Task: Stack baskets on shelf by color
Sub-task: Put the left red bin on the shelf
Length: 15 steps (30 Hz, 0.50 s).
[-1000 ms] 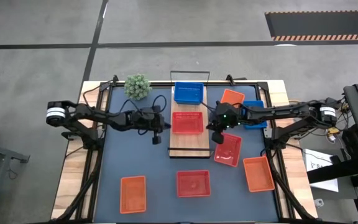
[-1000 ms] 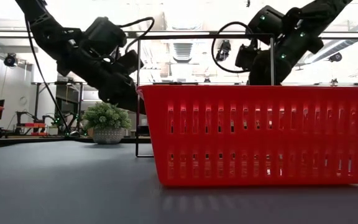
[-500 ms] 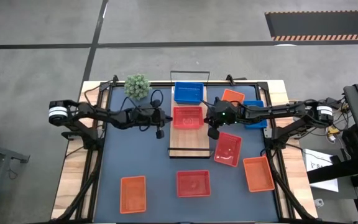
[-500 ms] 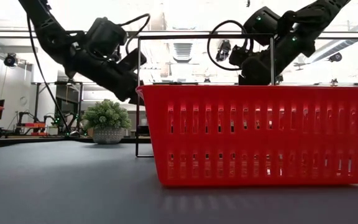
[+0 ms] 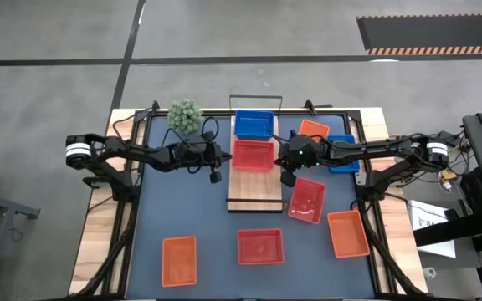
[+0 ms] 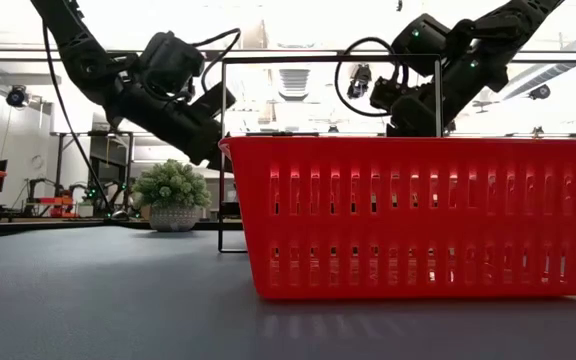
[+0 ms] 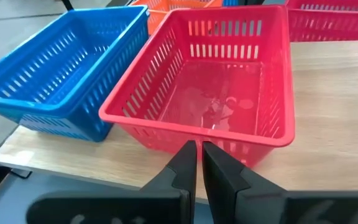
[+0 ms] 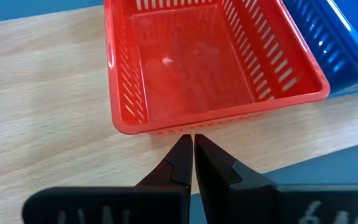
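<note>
1. Red basket [image 5: 253,155] sits on the shelf [image 5: 253,199], just beside the blue basket [image 5: 254,124] at the shelf's far end. Both grippers flank it with fingers clenched together, grasping nothing.
2. Left gripper [image 7: 197,163] hovers at one short wall, right gripper [image 8: 193,154] at the opposite one — push unevenly and you skew the basket or slide it off the plank edge.
3. Shove it further and it rams the blue basket.
4. Loose baskets remain on the mat [image 5: 191,217] — mixing colors ruins the stacks.
</note>
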Available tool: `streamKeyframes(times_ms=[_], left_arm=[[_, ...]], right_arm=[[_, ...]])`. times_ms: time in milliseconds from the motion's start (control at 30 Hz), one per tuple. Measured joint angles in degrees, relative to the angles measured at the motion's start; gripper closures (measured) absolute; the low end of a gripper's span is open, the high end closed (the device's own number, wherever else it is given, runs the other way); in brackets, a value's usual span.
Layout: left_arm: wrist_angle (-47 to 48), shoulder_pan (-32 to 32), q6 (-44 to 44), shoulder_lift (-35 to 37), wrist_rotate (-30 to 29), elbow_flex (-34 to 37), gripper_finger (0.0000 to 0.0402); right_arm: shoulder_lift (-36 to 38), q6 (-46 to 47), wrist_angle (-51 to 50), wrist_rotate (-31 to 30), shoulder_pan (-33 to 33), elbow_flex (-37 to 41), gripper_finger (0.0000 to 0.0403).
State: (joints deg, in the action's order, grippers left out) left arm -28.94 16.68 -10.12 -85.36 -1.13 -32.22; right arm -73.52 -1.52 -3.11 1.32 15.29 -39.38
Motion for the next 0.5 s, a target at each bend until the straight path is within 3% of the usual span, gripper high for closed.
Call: streamKeyframes(times_ms=[500], left_arm=[[0.39,-0.32,3.68,0.0,2.8,0.23,0.0392]], right_arm=[[2.6,-0.08,-2.06,-0.76,-0.01,0.0,0.0394]])
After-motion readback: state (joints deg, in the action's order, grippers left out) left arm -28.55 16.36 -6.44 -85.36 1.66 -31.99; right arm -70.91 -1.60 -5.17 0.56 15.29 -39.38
